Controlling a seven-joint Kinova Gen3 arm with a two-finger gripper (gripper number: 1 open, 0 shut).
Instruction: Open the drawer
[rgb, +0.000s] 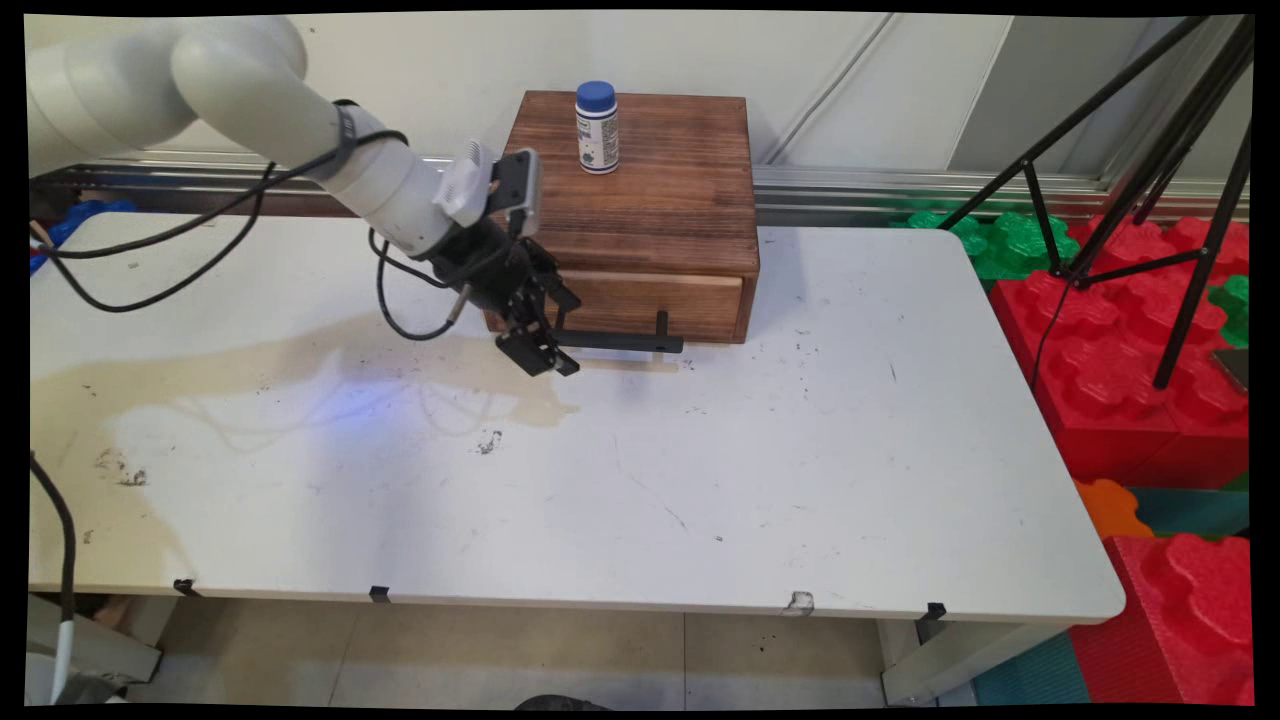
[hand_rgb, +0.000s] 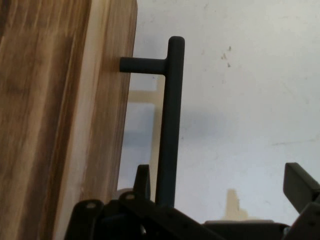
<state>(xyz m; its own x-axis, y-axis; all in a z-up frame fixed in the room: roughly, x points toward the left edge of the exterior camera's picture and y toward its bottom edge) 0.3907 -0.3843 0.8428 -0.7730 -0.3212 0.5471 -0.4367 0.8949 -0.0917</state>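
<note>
A dark wooden box (rgb: 650, 190) stands at the back of the white table (rgb: 700, 480). Its light wooden drawer front (rgb: 655, 303) carries a black bar handle (rgb: 625, 342). My gripper (rgb: 545, 355) sits at the left end of that handle, low over the table. In the hand view the handle (hand_rgb: 167, 125) runs up between my fingers: it lies close to one finger (hand_rgb: 142, 179), and the other finger (hand_rgb: 300, 186) stands well off to the side. The gripper (hand_rgb: 220, 187) is open and holds nothing. A white bottle with a blue cap (rgb: 597, 127) stands upright on top of the box.
The arm's brownish shadow (rgb: 300, 370) spreads over the table's left half. Red and green foam blocks (rgb: 1120, 350) and black tripod legs (rgb: 1180, 200) lie off the table's right edge. Black cables (rgb: 200, 250) hang from the arm over the table's back left.
</note>
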